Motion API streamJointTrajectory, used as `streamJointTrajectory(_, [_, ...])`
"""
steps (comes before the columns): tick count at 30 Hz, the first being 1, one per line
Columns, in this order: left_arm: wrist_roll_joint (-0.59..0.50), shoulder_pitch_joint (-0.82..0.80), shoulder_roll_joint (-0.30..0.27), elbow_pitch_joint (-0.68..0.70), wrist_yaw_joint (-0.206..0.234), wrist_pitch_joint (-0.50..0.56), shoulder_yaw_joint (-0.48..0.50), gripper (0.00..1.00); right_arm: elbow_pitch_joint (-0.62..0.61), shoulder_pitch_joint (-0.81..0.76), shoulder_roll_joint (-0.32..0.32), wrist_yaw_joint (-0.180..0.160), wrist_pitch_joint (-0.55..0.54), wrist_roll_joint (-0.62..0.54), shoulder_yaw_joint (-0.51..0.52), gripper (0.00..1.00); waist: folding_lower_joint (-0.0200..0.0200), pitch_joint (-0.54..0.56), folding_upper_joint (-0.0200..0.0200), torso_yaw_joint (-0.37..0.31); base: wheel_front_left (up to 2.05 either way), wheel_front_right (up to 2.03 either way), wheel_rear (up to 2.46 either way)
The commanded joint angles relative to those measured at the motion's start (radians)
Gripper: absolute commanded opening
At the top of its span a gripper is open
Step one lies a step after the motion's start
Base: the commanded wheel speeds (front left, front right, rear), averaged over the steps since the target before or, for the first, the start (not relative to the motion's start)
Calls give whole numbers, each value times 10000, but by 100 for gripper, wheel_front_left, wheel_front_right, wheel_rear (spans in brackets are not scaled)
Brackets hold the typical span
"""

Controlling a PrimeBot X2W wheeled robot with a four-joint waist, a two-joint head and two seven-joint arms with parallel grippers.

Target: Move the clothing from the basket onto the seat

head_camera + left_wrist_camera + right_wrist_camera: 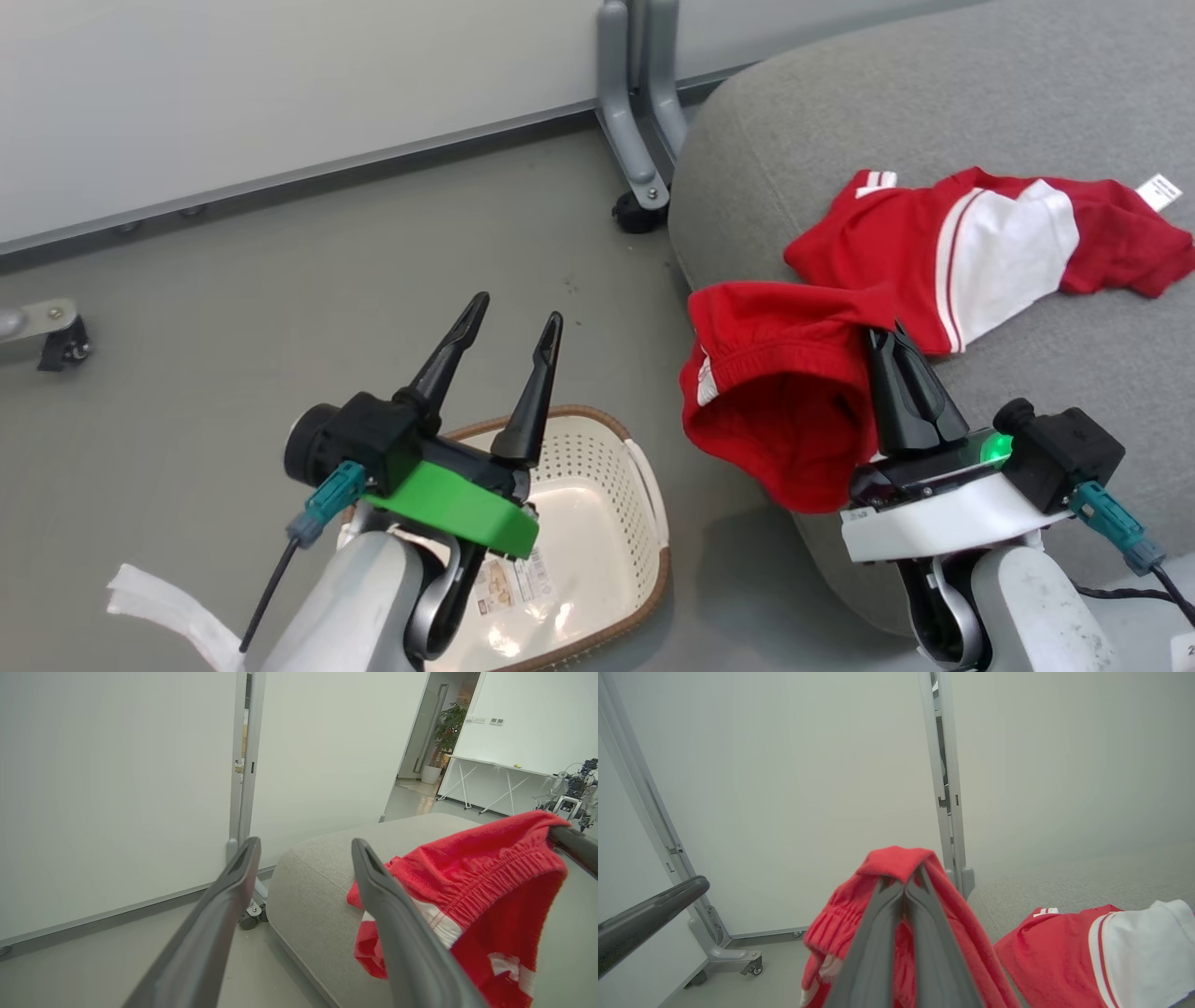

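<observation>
Now | right end effector (890, 336) clenched on soft red garment (775, 411) hanging off edge of grey fabric seat (934, 112) | left end effector (518, 310) released, farther off.

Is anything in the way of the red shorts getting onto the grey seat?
Nothing visible is. The right gripper, shut on the red shorts, holds them at the edge of the seat. The red-and-white shirt lies farther in, with bare seat around it.
</observation>
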State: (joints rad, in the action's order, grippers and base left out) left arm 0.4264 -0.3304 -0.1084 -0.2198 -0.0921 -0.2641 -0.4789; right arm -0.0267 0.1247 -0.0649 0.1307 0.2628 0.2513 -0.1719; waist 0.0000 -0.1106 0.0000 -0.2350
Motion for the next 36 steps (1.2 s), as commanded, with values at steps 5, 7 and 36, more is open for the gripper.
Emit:
streamJointTrajectory(5, [-1219,595,-272,855,35,-4,748,100,-523,-318,-182,0,30,87,196,0,0,-918,0,-1593,0,0,0])
streamJointTrajectory(7, [-1570,742,-331,1016,-36,-5,921,100,-676,-430,-208,0,30,130,296,0,0,-1035,0,-1848,0,0,0])
streamJointTrajectory(36, [-3086,-611,-355,1420,-398,-4,150,100,758,5248,-3135,-5,30,127,3990,0,0,-3765,0,139,0,0,0])
